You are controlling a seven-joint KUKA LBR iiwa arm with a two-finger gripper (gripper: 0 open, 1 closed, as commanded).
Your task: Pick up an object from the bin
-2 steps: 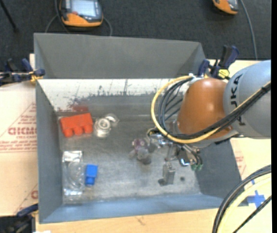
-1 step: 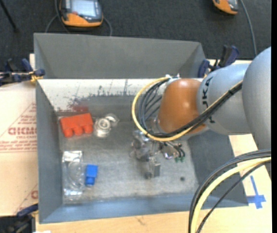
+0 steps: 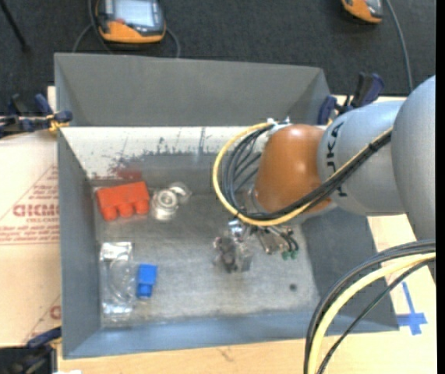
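Red-orange studded block [image 3: 122,199] seen lying flat at the left rear of the grey bin [image 3: 191,92], small silvery round piece [image 3: 167,202] just beside it, clear plastic piece [image 3: 116,277] at front left, small blue block [image 3: 146,280] against its right side.

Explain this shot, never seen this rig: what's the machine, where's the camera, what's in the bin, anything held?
One camera looks down, slightly sideways, on a grey metal bin. The arm reaching in from the right is a KUKA robot; the orange cover is part of it. Its gripper sits low near the bin's middle. Left of it lie an orange-red studded block, a silvery round piece, a clear plastic piece and a small blue block. I can't make out anything held.
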